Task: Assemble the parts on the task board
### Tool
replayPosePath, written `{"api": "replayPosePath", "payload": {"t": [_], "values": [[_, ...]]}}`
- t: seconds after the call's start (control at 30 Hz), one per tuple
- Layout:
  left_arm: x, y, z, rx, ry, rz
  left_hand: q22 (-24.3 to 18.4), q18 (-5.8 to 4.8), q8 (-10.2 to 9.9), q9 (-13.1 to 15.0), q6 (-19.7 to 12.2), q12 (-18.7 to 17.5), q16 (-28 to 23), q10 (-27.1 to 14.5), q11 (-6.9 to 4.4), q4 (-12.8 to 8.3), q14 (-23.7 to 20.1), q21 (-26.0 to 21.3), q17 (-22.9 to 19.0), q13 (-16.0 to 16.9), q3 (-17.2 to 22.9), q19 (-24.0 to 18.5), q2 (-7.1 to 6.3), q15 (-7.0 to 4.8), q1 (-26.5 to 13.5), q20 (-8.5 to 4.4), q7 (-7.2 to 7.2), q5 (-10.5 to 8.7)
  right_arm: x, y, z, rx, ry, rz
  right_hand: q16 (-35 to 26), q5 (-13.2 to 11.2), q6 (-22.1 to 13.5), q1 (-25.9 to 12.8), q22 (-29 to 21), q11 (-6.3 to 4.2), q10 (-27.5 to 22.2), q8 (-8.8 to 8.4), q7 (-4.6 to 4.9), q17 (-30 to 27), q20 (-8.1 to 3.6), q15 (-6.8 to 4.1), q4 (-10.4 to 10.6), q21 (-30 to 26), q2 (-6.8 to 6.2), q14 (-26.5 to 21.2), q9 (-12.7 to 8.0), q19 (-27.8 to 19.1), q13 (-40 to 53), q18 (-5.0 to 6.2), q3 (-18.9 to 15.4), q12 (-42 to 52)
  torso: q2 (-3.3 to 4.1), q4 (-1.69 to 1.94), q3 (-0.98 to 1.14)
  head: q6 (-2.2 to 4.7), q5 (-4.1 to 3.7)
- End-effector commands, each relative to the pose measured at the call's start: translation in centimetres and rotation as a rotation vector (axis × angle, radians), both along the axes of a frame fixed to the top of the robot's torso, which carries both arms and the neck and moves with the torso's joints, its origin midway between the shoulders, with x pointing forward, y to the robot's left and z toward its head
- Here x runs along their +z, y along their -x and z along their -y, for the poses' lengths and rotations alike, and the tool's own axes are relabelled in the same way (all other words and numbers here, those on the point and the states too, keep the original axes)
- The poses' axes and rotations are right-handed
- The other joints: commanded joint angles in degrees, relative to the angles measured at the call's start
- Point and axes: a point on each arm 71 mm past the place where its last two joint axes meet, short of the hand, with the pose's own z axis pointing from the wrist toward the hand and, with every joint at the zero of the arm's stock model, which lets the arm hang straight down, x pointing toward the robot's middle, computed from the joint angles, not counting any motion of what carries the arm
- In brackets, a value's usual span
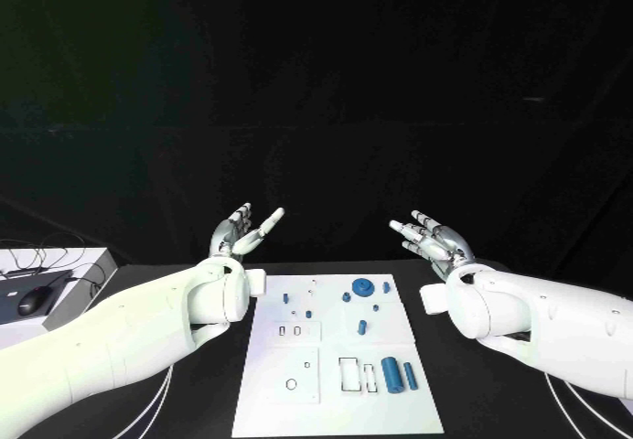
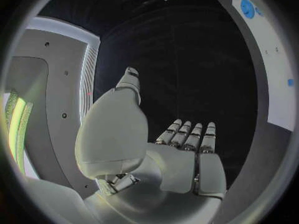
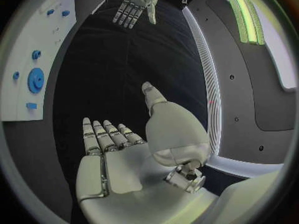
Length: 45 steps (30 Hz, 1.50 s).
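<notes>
Assembly seems not started: blue parts (image 1: pixel 391 374) lie loose on the task board (image 1: pixel 271 416); left hand (image 1: pixel 244 230) and right hand (image 1: pixel 433 239) hover beyond its far edge, fingers apart, holding nothing.

task board (image 1: pixel 284 389) unobstructed, hands raised beyond
</notes>
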Motion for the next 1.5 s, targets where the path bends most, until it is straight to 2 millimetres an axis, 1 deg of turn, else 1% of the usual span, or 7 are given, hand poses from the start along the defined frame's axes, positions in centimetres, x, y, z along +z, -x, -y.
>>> {"api": "replayPosePath", "payload": {"t": [0.03, 0.27, 0.3, 0.43, 0.7, 1.07, 1.5], "values": [[0.1, -0.4, 0.6, -0.084, 0.006, -0.001, 0.2, 1.07, 0.3, 0.2, 1.3, 0.3, 0.5, 0.8, 1.10, 0.7, 1.0, 0.4, 0.2, 0.2, 0.3, 0.9, -0.39, 0.88, 2.5, 0.72, 1.64, 0.34, 0.0, -0.3, -0.4, 0.165, -0.020, -0.055, 0.3, 0.4, 1.3, 3.7, 0.3, 0.73, 1.5, 0.30, 9.52, 0.2, 0.84, 0.76, -1.7, 1.1, -0.55, 1.5, 0.2, 1.0, 0.2, -0.24, 0.4, 0.3, 0.00, -0.01, 0.00, 0.00, -0.01], [0.1, -0.4, 0.6, -0.084, 0.006, -0.001, 3.0, 2.84, 1.6, 0.9, 9.5, 2.3, 3.4, 15.8, 4.89, 0.2, 16.9, 6.4, 1.4, 1.0, 4.1, 16.3, 3.99, 2.40, 3.0, 1.21, 2.80, 0.16, 0.3, -0.8, 0.2, 0.199, -0.008, -0.069, 1.7, -0.8, 11.9, 11.7, 1.7, -1.66, 18.8, 1.20, 7.53, 1.4, -0.52, -2.08, -5.4, 8.7, -1.92, 22.7, 0.9, 15.0, 1.0, 4.00, 0.8, 1.3, 0.00, -0.01, 0.00, 0.00, -0.01], [-0.2, -0.1, -0.4, -0.149, 0.024, -0.006, 3.6, 3.19, 2.2, 1.2, 12.5, 3.2, 4.0, 21.2, 4.70, 0.2, 20.2, 7.7, 1.6, 1.6, 4.7, 19.9, 5.38, 1.93, 3.1, 1.03, 3.04, 0.20, 0.9, -1.2, 1.6, 0.232, 0.198, 0.076, 2.0, -0.8, 14.9, 12.6, 2.1, -2.20, 22.8, 1.52, 7.32, 1.6, -0.91, -2.66, -5.8, 10.8, -1.95, 26.7, 1.1, 19.3, 1.2, 4.54, 0.8, 1.5, -0.06, -0.10, -0.09, -2.29, -0.03], [-0.1, 0.3, -1.1, -0.182, 0.008, 0.006, 6.0, 6.97, 4.2, 1.8, 28.6, 3.7, 8.2, 44.4, 1.60, -3.5, 47.2, 15.1, 3.3, 2.3, 4.5, 38.9, 10.13, -1.97, 3.5, -0.75, 3.01, -0.18, 1.1, -1.0, 1.6, 0.261, 0.370, 0.162, 3.8, -0.3, 30.9, 15.4, 3.1, -4.97, 41.7, 2.65, 5.75, 2.5, -3.88, -6.41, -7.2, 16.2, -1.38, 50.6, 1.9, 34.1, 2.0, 6.39, 1.4, 2.3, 0.22, -0.03, -0.02, -2.72, -0.15], [0.3, 2.3, -1.6, -0.257, -0.027, 0.035, 7.0, 8.06, 4.6, 2.4, 47.5, 2.8, 10.8, 58.1, -2.34, -10.1, 64.2, 20.1, 4.7, 2.4, 2.9, 51.3, 13.53, -7.33, 6.2, -4.96, 1.75, -0.06, 1.4, -0.6, 0.9, 0.334, 0.714, 0.327, 5.3, 0.0, 51.4, 15.4, 5.7, -9.05, 56.0, 3.40, 3.45, 4.0, -11.16, -12.85, -8.8, 22.4, -1.71, 68.7, 3.0, 46.4, 2.3, 5.33, 3.9, 2.7, 1.63, 0.58, 0.06, -3.15, -0.68], [1.0, 5.3, -1.5, -0.336, -0.048, 0.049, 13.2, 3.82, 2.7, 2.5, 51.9, 2.5, 25.9, 64.3, -5.01, -14.1, 71.2, 31.5, 15.7, 2.4, 1.5, 59.2, 14.75, -11.23, 8.0, -13.46, 0.63, -0.04, 1.4, 0.1, -0.9, 0.378, 1.037, 0.433, 28.2, 2.0, 56.6, 14.0, 15.6, -12.98, 64.9, 2.79, 1.01, 18.3, -18.78, -18.24, -9.5, 37.8, -3.97, 77.4, 3.1, 55.1, 2.5, 4.02, 4.6, 2.4, 4.01, 1.58, 0.03, -3.01, -1.63], [2.5, 7.7, 0.1, -0.421, -0.034, 0.073, 24.0, 2.45, 2.8, 2.6, 52.6, 3.3, 47.6, 66.0, -5.82, -18.1, 63.3, 46.8, 33.7, 2.8, -0.6, 53.1, 16.52, -12.31, 7.8, -16.47, -0.03, 0.00, 1.6, -0.2, -4.6, 0.334, 1.313, 0.508, 50.9, 1.7, 57.0, 11.4, 23.5, -11.73, 60.0, 2.91, 0.78, 32.5, -18.43, -17.61, -7.7, 44.4, -6.62, 74.3, 3.2, 57.9, 2.6, 6.32, 7.5, 2.7, 6.98, 2.91, -0.14, -2.24, -2.89]]}}
